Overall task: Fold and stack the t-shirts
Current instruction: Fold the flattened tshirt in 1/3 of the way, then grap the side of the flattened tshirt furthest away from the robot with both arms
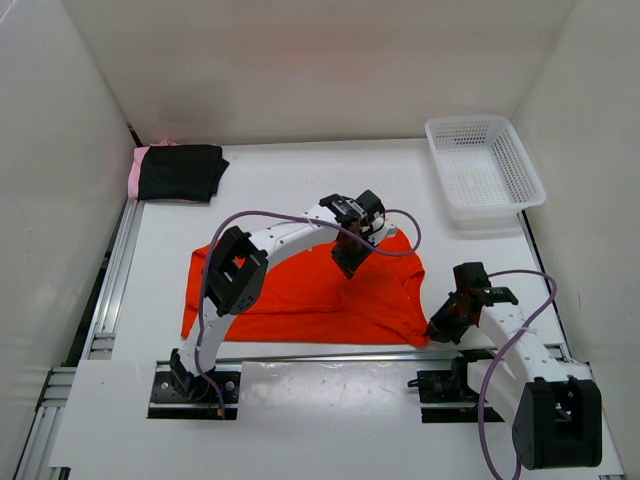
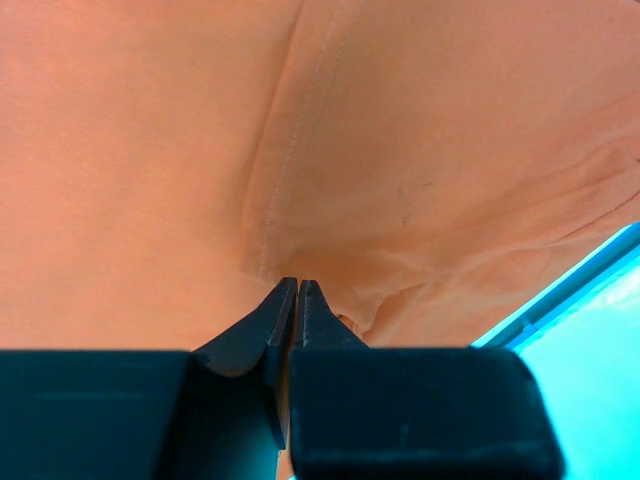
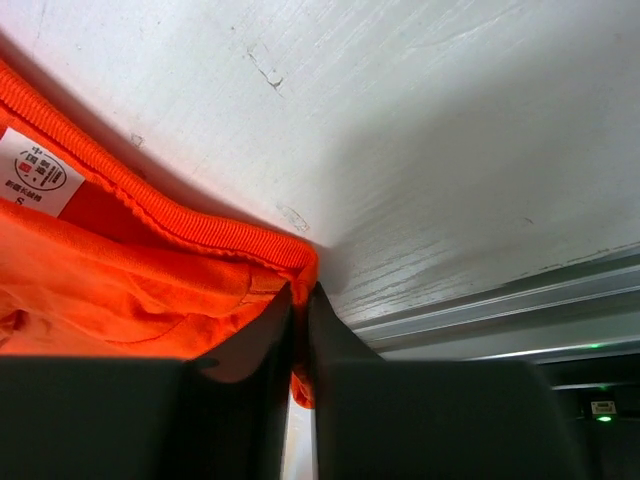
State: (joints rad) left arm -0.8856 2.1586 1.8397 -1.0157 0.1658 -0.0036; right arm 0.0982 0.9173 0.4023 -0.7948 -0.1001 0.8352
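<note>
- An orange-red t-shirt (image 1: 300,295) is spread flat in the middle of the white counter (image 1: 300,190), between the two arms.
- The left fingers (image 2: 255,335) are clenched tip to tip on a pucker of the orange-red t-shirt's fabric, below a stitched seam (image 2: 275,170).
- In the overhead view these fingers are seen at the shirt's far right part, with the left arm (image 1: 285,235) reached across the cloth.
- The right fingers (image 3: 250,340) are pressed together on the ribbed edge (image 3: 200,228) of the same shirt, and a strip of orange cloth is caught between them.
- From above, the right fingers are seen at the shirt's near right corner.
- A white size label (image 3: 38,172) marked "S" is seen on the shirt just beside that ribbed edge.
- A metal rail (image 3: 480,305) is seen near the right fingers, along the counter's edge.
- A folded black t-shirt (image 1: 182,172) is laid at the far left corner of the counter.
- It is laid on a pink t-shirt (image 1: 135,172), of which only an edge is shown at the left side.
- A white mesh basket (image 1: 485,165) is set at the far right corner, well apart from all three shirts.
</note>
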